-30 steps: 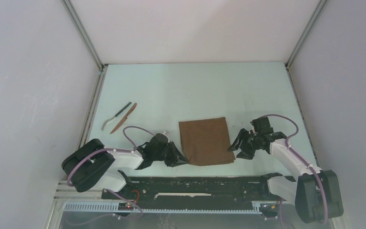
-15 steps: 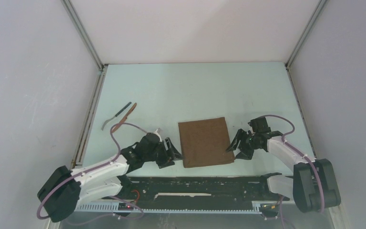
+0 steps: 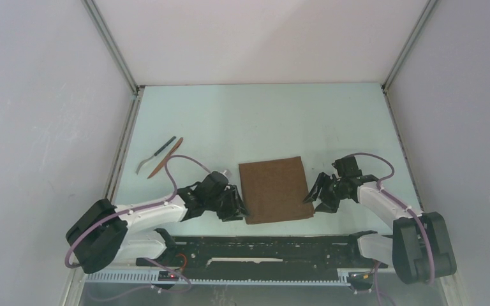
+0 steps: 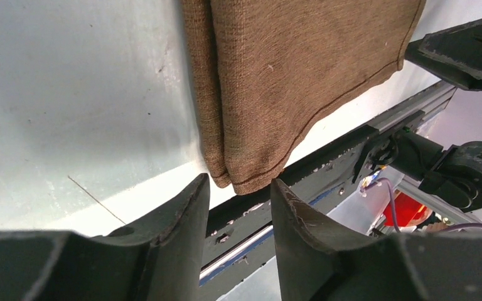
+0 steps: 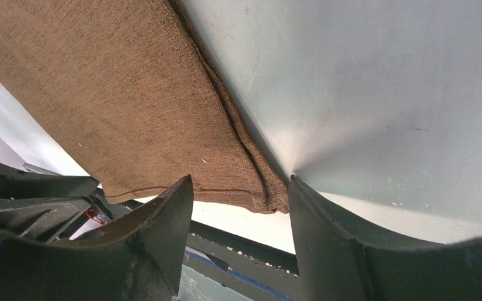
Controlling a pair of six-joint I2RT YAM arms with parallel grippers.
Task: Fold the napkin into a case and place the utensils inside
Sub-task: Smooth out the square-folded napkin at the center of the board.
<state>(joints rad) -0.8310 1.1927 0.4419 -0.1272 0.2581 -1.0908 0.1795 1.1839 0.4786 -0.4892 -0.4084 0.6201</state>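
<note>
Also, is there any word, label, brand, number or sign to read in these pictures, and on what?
No text can be read anywhere. The napkin is plain brown cloth, the table is bare of print, and the utensils are too small to show any marking.

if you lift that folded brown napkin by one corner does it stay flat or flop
Probably flops: the napkin is woven cloth lying in soft, rounded folded layers, so a lifted corner would likely drape and the layers could come apart. It looks thin, so likely light. Its coarse weave should resist slipping when pinched.
</note>
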